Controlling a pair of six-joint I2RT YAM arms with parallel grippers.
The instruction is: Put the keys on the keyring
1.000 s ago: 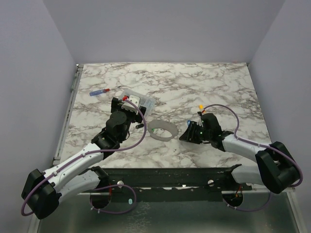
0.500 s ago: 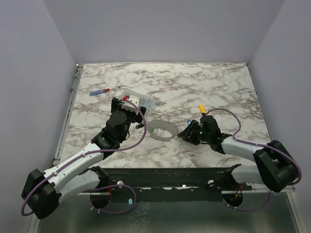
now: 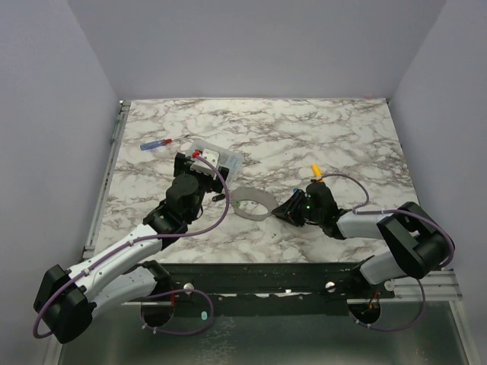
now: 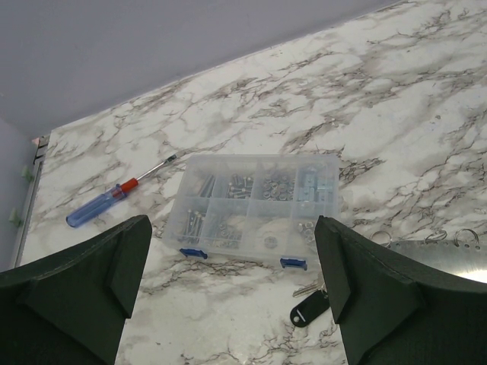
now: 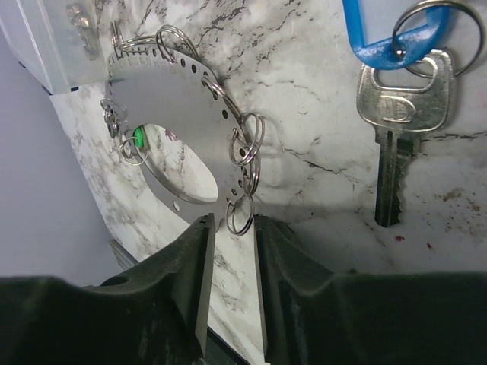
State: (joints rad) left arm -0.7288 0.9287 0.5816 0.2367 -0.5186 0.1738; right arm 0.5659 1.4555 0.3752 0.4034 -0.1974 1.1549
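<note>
Lab rig: walled marble tabletop (image 3: pixel 304 129)

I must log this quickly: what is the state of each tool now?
Left tool: open, holding nothing.
Right tool: nearly closed, a small split ring at its tips; whether it grips cannot be told.

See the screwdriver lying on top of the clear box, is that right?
No. The screwdriver lies on the table beside the box, apart from it, not on top. The left wrist view shows it.
</note>
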